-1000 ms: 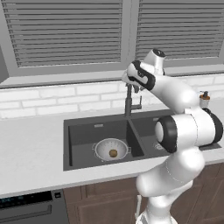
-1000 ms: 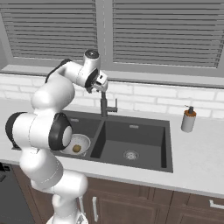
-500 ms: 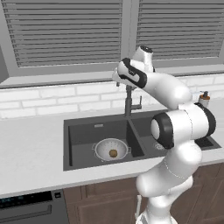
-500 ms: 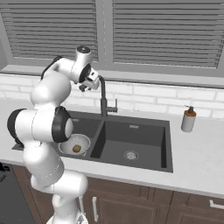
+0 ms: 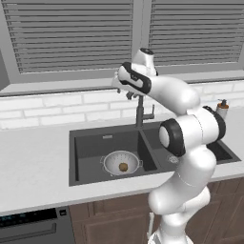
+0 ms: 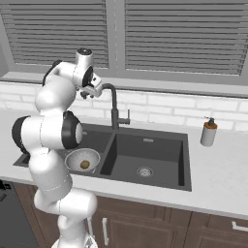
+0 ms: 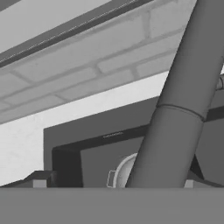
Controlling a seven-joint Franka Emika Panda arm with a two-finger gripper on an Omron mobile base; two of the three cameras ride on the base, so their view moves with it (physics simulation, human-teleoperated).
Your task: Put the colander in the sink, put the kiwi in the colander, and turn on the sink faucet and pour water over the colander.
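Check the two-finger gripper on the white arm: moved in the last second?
Yes. In the left base view the gripper has swung left, from right of the tall dark grey gooseneck faucet to its top left side, jaws open.

Matt dark grey sink (image 5: 90, 145), shiny perforated metal colander (image 5: 122, 163), fuzzy brown kiwi (image 5: 123, 167), smooth matt faucet (image 7: 183, 100).

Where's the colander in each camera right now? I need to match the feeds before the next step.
Left base view: colander sits in the sink's left basin, lower centre, with the kiwi inside.
Right base view: colander at lower left, partly behind the arm, kiwi inside.
Hand view: a sliver of its rim shows at bottom centre, left of the faucet.
Shared landmark: the sink faucet.
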